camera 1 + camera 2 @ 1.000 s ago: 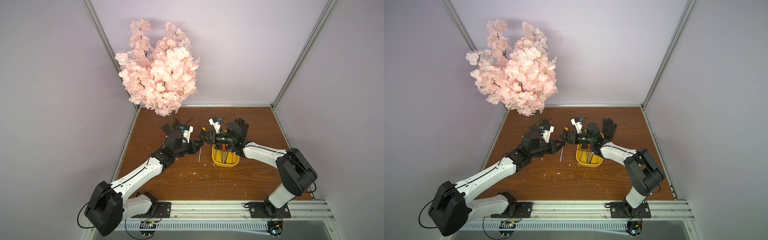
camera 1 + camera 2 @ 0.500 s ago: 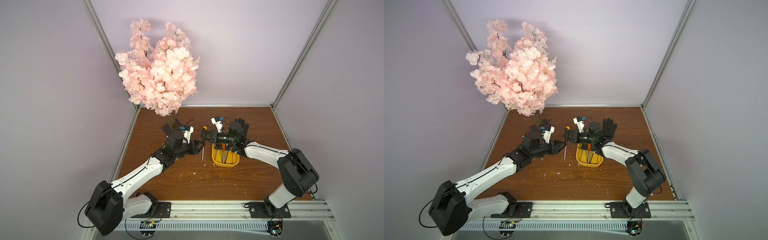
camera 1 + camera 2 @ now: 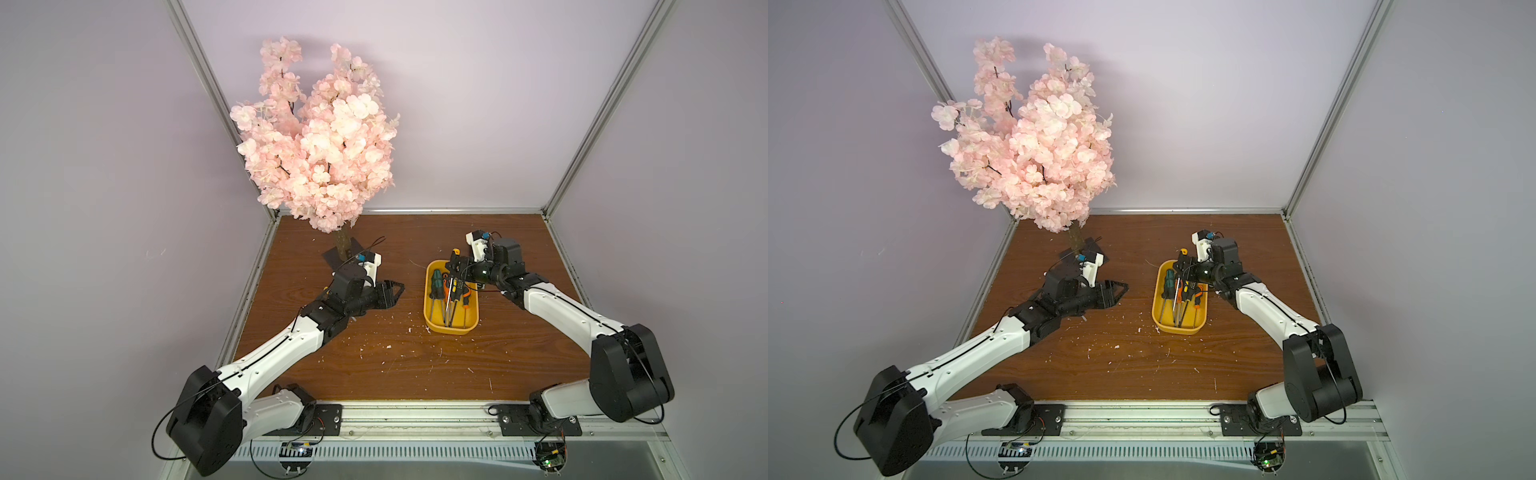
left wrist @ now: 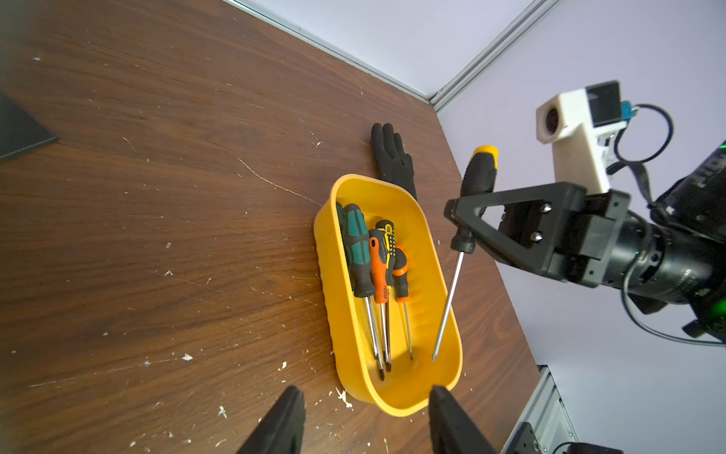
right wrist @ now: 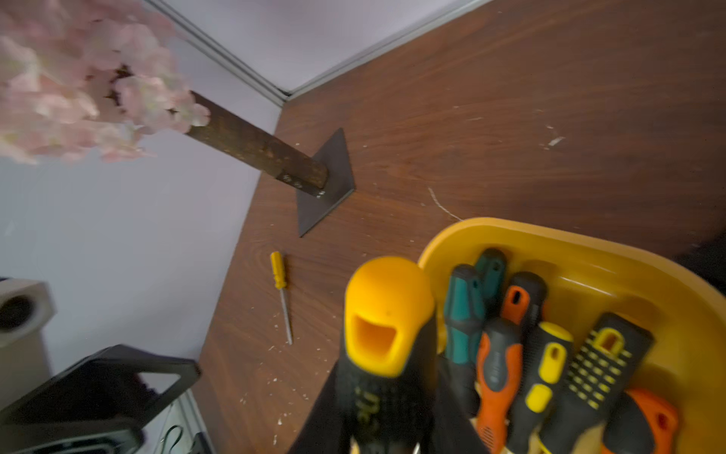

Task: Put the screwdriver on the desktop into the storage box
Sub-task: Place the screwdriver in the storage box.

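Screwdriver (image 4: 479,173), black handle with a yellow cap, clamped in the right hand (image 4: 459,220), shaft pointing down over the yellow storage box (image 4: 323,275) holding other screwdrivers (image 4: 377,267). Left hand (image 3: 397,295) with jaws apart, empty, above the bench (image 3: 374,365), apart from the box.

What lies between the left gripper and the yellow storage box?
Nothing but bare desktop: the stretch from the left gripper to the storage box holds no object. This shows in both top views.

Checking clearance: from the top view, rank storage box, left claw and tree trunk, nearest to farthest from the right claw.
1. storage box, right beside the right claw.
2. left claw, opposite, toward the left side.
3. tree trunk, back left corner.
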Available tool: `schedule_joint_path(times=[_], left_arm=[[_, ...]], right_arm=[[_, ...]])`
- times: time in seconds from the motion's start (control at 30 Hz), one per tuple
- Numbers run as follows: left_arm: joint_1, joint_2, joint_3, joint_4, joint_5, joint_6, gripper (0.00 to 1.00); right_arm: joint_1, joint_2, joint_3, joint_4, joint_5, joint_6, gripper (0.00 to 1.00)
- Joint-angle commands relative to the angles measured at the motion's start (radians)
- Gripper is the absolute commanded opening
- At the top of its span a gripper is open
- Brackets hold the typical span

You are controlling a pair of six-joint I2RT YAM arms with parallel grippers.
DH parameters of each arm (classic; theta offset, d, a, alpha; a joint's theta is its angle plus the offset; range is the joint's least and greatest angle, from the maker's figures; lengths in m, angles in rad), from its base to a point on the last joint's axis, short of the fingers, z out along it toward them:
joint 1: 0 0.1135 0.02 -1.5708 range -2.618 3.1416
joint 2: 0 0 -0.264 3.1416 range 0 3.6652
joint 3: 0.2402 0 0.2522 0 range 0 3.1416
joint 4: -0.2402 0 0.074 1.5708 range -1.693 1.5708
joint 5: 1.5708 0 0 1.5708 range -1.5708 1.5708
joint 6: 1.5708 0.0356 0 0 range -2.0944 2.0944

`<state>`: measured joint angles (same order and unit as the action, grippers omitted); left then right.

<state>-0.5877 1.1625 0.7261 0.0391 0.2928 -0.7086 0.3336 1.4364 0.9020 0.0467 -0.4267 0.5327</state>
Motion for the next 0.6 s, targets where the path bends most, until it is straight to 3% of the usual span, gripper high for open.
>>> schedule_joint_path(times=[0.0,0.37,0.57], left_arm=[[-0.007,0.007,-0.009,-0.028,-0.036,-0.012,0.54],[-0.006,-0.018,-0.031,-0.051,-0.085,-0.032,0.54],[-0.003,-0.023,-0.04,-0.052,-0.094,-0.041,0.54]], right_arm=[[-0.016,0.004,-0.014,-0.094,0.092,-0.08,0.21],[-0.017,0.108,-0.031,-0.12,0.183,-0.109,0.26],[-0.017,0.124,-0.026,-0.131,0.195,-0.109,0.4]])
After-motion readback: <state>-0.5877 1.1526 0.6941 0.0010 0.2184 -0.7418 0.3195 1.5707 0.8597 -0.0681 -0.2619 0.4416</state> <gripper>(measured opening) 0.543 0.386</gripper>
